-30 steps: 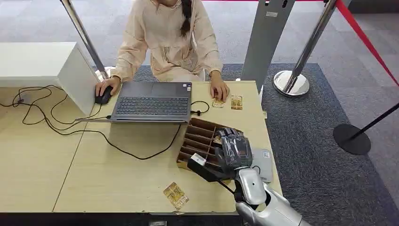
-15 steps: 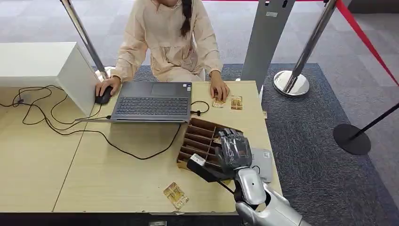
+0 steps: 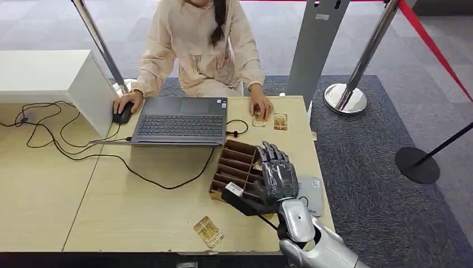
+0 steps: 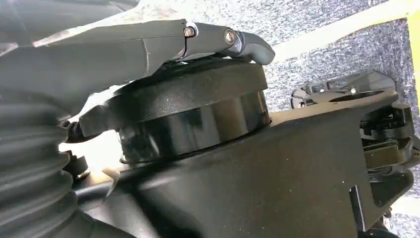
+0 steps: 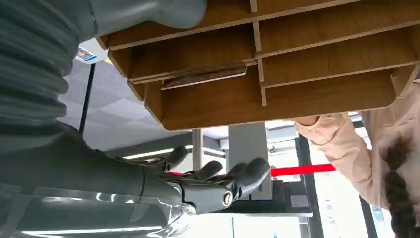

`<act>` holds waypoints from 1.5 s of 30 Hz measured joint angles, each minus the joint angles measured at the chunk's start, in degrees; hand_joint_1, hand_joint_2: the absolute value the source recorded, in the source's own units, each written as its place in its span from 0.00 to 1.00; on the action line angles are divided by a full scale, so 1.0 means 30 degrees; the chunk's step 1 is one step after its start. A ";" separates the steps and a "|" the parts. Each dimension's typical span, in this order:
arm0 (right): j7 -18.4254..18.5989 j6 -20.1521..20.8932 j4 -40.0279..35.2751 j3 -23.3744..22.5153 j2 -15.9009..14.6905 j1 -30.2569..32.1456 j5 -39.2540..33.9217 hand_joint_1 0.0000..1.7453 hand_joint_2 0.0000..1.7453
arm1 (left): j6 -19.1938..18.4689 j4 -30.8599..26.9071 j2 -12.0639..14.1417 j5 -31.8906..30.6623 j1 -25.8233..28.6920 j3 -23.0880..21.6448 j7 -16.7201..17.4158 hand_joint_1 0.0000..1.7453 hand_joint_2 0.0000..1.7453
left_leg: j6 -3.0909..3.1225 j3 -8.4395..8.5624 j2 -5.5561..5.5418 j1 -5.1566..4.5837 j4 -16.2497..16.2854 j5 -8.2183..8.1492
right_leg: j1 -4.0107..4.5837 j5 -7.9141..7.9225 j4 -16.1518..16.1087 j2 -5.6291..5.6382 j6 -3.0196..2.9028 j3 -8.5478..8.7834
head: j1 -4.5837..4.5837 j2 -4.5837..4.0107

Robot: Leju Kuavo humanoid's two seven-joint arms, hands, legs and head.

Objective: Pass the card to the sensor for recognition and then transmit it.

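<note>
Right hand: the right hand hovers over the near right part of the wooden card rack, fingers spread apart and stretched forward, holding nothing that I can see.
Change: half a second ago the fingers were curled down into the rack's slots; now they have straightened. No card is with them, so I judge the grasp is either released or missed, and the pick remains to be done.
Card in rack: the right wrist view shows a card lying in one of the rack's compartments, beside the thick grey thumb, apart from the fingers, which point away from it.
Sensor: a flat grey reader lies on the table just to the right of the hand, near the wrist.
Other cards: one card lies near the table's front edge, well apart from the hand; two more lie at the far edge by the person's hand.
Left hand: the left hand hangs by the robot's body; I cannot tell how its fingers stand.
</note>
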 joint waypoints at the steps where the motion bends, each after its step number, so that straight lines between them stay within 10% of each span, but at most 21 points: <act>1: 0.0000 0.0044 0.0000 0.0000 0.0000 -0.0004 -0.0007 0.18 1.00 | -0.0001 0.0000 0.0000 0.0001 0.0000 0.0000 0.0000 0.00 1.00 | 0.0000 -0.0001 0.0000 0.0000 0.0000 0.0000 | 0.0000 0.0000 0.0000 0.0000 0.0000 0.0000 | 0.0000 0.0000; 9: 0.0080 0.0219 0.0000 0.0036 0.0000 -0.0026 -0.0146 0.19 1.00 | 0.0000 0.0000 0.0000 0.0059 0.0000 0.0000 0.0000 0.00 1.00 | 0.0000 0.0000 0.0001 0.0000 0.0000 0.0000 | 0.0000 0.0000 -0.0001 0.0000 0.0000 0.0000 | 0.0000 0.0000; 10: 0.0080 0.0219 0.0000 0.0036 0.0000 -0.0026 -0.0146 0.19 1.00 | 0.0000 0.0000 0.0000 0.0059 0.0000 0.0000 0.0000 0.00 0.00 | 0.0000 0.0000 0.0000 0.0000 -0.0001 0.0000 | 0.0000 0.0000 -0.0001 0.0000 0.0000 0.0000 | 0.0000 0.0000; 22: 0.0087 0.0102 0.0022 0.0160 0.0000 -0.0030 -0.0255 0.38 1.00 | -0.0015 0.0000 0.0015 0.0059 0.0084 -0.0015 -0.0211 0.00 0.00 | 0.0000 0.0003 0.0006 0.0000 0.0000 0.0000 | 0.0000 0.0000 0.0000 0.0000 0.0000 0.0000 | 0.0000 0.0000; 45: 0.0073 -0.0124 0.0386 0.0437 0.0095 -0.0216 -0.0284 0.33 1.00 | -0.0022 0.0000 0.0029 0.0110 0.0106 -0.0153 -0.0270 0.00 0.00 | 0.0000 -0.0002 0.0008 0.0000 -0.0001 0.0001 | 0.0000 0.0000 0.0000 0.0000 0.0000 -0.0007 | 0.0000 0.0000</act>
